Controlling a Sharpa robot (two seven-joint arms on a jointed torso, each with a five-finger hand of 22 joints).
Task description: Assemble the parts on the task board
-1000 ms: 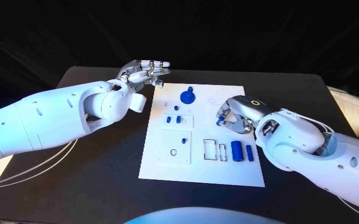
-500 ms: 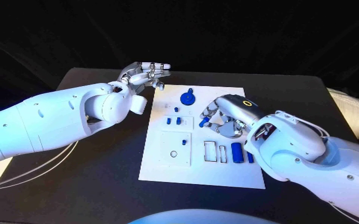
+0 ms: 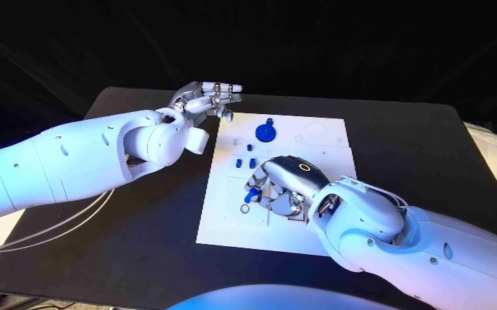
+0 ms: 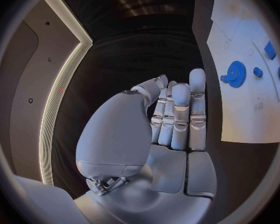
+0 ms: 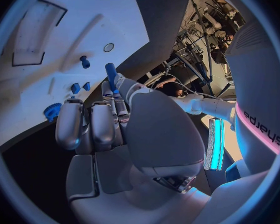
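On the black table (image 3: 124, 238), head view: white task board (image 3: 311, 138) lies at the middle, its far edge near the table's far edge. No writing readable on the board. Blue gear (image 3: 266, 133) sits near the board's far edge; two small blue blocks (image 3: 244, 162) lie just nearer, toward the board's left edge. Right hand (image 3: 278, 186) is over the board's middle, fingers curled down, pinching a short blue peg (image 3: 252, 195) at the fingertips well above the board, by a round hole (image 3: 245, 209) in this view. A second ago this hand was over the board's right side, near the slots and blue cylinders; it has since travelled leftward across the board, and its arm now covers those pieces. Left hand (image 3: 207, 99) hovers off the board's far-left corner, fingers together and gently bent, holding nothing; it has hardly shifted.

Left wrist view: left hand (image 4: 168, 129) with fingers straight and close side by side, thumb alongside, nothing between them. Gear (image 4: 236, 74) and small blue pieces on the board (image 4: 252, 119) beyond.

Right wrist view: right hand (image 5: 109, 129) grips the peg (image 5: 110, 73) between thumb and fingertip, peg standing out past the fingers above the board (image 5: 71, 30). Partly reversed lettering on the robot's body, not readable with certainty.
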